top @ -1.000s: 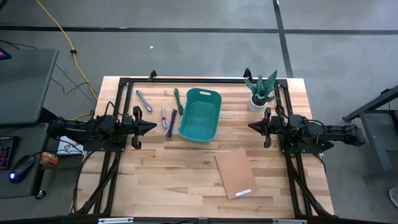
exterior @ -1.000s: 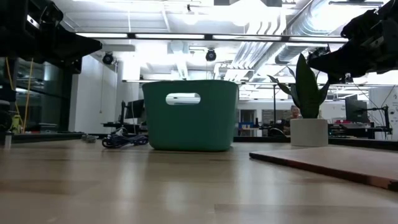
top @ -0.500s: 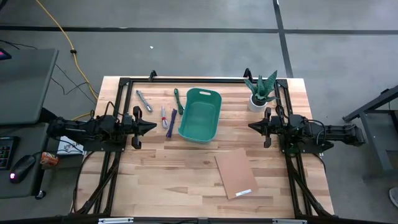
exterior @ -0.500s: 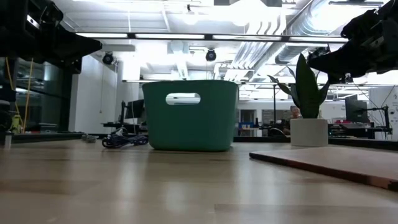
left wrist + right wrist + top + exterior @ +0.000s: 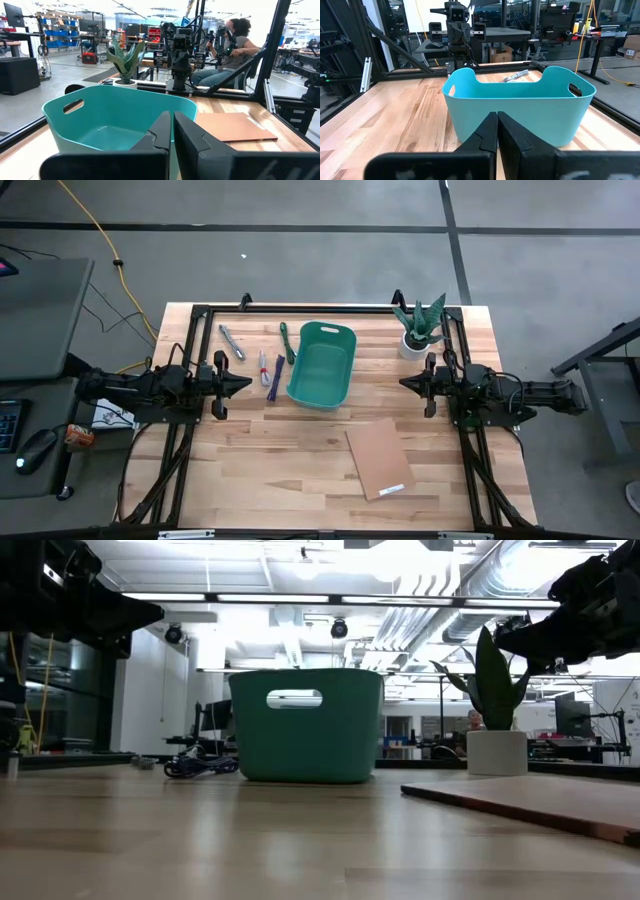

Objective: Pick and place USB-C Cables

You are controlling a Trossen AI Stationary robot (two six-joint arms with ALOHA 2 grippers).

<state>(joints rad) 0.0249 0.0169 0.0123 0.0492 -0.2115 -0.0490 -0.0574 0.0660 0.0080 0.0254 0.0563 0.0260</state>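
Note:
Several USB-C cables lie flat on the table left of the teal bin point(image 5: 322, 364): a grey one point(image 5: 232, 341) farthest left, a white-and-red one point(image 5: 264, 367), a purple one point(image 5: 275, 377) and a green one point(image 5: 286, 341). The grey one also shows past the bin in the right wrist view point(image 5: 516, 75). My left gripper point(image 5: 248, 383) is shut and hangs level at the table's left side, its tips near the purple cable. My right gripper point(image 5: 403, 383) is shut and hangs level at the right side, pointing at the bin.
A brown cardboard sheet point(image 5: 379, 457) lies flat near the front right. A potted plant point(image 5: 419, 328) stands at the far right. A black frame point(image 5: 300, 307) runs along the table's far edge and sides. A person point(image 5: 227, 42) sits beyond the table.

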